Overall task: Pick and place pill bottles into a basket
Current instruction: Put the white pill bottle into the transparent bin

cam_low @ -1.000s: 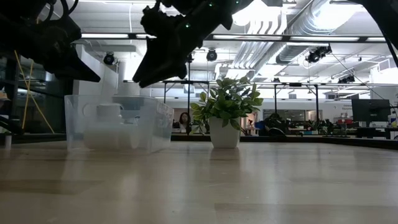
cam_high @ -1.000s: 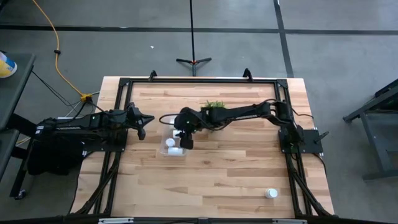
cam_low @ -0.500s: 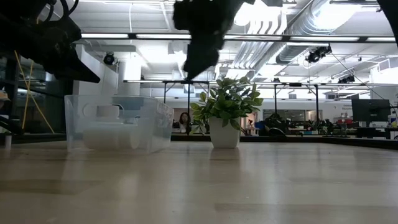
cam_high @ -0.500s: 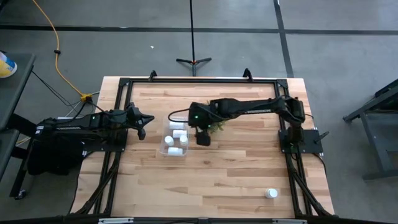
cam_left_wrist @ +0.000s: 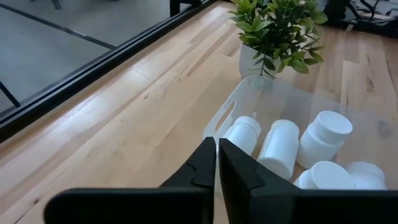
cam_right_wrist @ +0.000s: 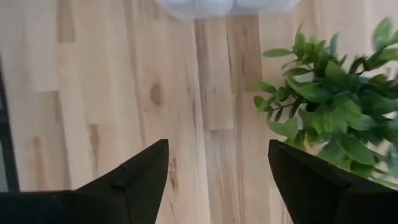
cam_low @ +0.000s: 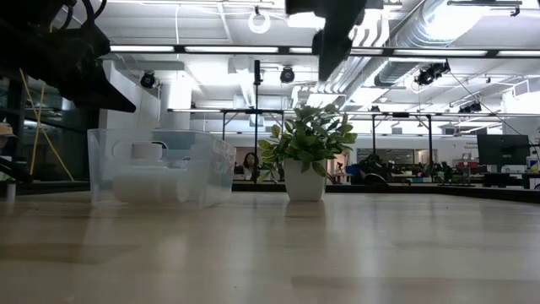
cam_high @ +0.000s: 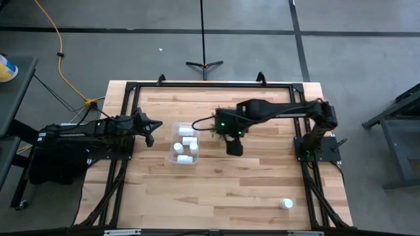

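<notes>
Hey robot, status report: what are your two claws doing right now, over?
Right gripper open, empty, beside the plant. Left gripper shut, waiting by the basket. One pill bottle left out.

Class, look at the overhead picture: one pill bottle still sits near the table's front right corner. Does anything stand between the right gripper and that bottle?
Nothing visible does. The right gripper, open and empty, hangs above the table beside the plant. The stretch of table from it to the last pill bottle is bare wood. The plant and the basket lie away from that path.

We note a counter (cam_high: 262, 177) of pale, smooth wood planks, a clear glossy plastic basket (cam_left_wrist: 227, 115), matt white plastic pill bottles (cam_left_wrist: 278, 147), and matt black tools.
</notes>
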Tool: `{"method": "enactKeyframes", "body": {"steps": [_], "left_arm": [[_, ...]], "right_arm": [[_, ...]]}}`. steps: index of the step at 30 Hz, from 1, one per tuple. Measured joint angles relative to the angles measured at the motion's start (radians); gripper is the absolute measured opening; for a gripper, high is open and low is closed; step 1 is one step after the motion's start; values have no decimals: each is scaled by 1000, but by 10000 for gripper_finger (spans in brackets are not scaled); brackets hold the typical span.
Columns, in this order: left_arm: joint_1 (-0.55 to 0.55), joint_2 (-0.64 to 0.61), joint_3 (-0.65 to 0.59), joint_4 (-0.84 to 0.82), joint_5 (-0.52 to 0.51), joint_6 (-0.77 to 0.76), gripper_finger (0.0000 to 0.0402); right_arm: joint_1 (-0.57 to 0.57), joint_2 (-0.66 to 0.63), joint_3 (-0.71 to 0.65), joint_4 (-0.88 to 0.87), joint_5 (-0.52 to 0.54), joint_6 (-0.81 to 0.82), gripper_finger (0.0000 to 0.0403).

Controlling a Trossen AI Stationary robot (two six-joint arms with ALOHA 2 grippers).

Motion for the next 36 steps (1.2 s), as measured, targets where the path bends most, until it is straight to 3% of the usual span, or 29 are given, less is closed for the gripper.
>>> {"method": "enactKeyframes", "body": {"steps": [4,9,13,19,24,28,33,36], "left_arm": [[0,0,0,0,0,1,21],[0,0,0,0,0,5,28],[0,0,0,0,0,-1,57],[0,0,0,0,0,4,21],[0,0,0,0,0,4,34],[0,0,0,-1,0,-3,57],[0,0,0,-1,-1,2,20],[0,0,0,-1,-2,16,20]], "right_arm": [[54,-72,0,-7,85,29,265],[122,-166,0,-22,251,116,265],[178,-221,0,-65,350,247,262],[327,-278,0,-72,436,441,261],[465,-294,0,-114,578,636,252],[544,-265,0,-154,621,800,237],[641,-210,-1,-338,595,1022,222],[697,-193,-6,-390,591,1156,222]]}}
